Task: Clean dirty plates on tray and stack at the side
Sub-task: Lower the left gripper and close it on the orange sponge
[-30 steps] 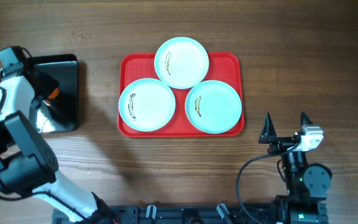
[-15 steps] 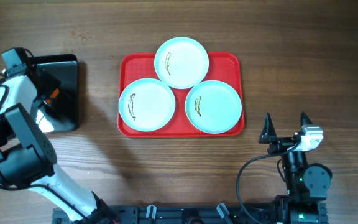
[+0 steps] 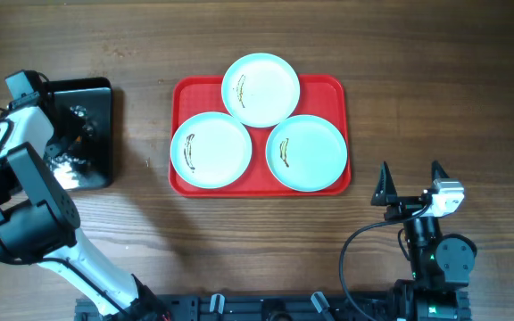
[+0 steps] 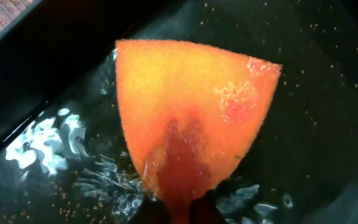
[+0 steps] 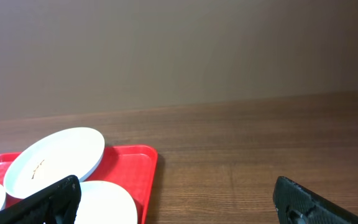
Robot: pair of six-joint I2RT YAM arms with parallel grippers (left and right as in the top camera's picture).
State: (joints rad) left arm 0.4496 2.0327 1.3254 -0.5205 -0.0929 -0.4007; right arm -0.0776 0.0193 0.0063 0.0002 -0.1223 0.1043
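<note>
Sponge pinched across its width by left end effector in wet black tray, right end effector spread; shallow grip may slip, dripping before plates.

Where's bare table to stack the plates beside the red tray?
Widest: bare wood right of the red tray, beyond the right gripper. Also the strip between the red tray and the black tray, and the near-side wood in front of the red tray. Crowded: three plates fill the red tray; the left arm sits over the black tray.
</note>
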